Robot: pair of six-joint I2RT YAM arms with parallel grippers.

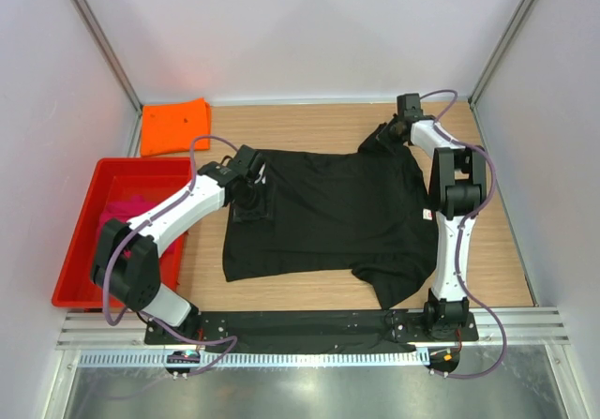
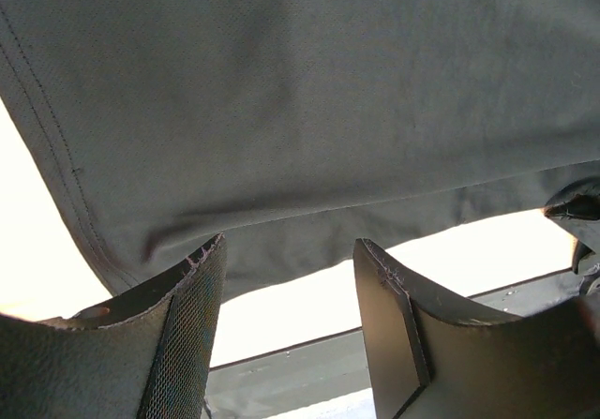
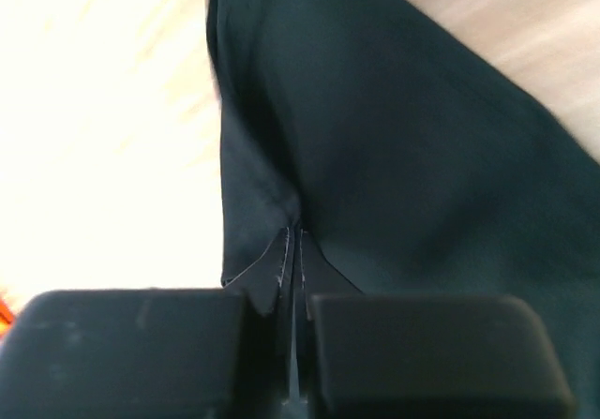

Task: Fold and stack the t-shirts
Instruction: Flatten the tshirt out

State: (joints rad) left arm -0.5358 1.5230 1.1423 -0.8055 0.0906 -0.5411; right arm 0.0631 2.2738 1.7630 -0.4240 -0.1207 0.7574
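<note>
While the black t-shirt (image 1: 328,213) lies spread across the middle of the wooden bench (image 1: 309,119), both hands are positioned at it. The left hand (image 1: 251,189) is over the shirt's left portion with its jaws standing partly open. The left wrist view shows cloth beyond both fingers (image 2: 187,316) and nothing between them. The right hand (image 1: 394,130) is at the shirt's far right corner, jaws closed together on a fold of the black cloth. In the right wrist view the fabric forms a pinched ridge at the fingertips (image 3: 279,264). A small white tag (image 1: 427,215) shows on the shirt close to the right arm. The orange t-shirt (image 1: 175,125) lies folded flat at the far left corner of the bench, well apart from the black one. The magenta-pink t-shirt (image 1: 122,208) is bunched inside the red tray (image 1: 75,250), which sits at the bench's left edge.
</note>
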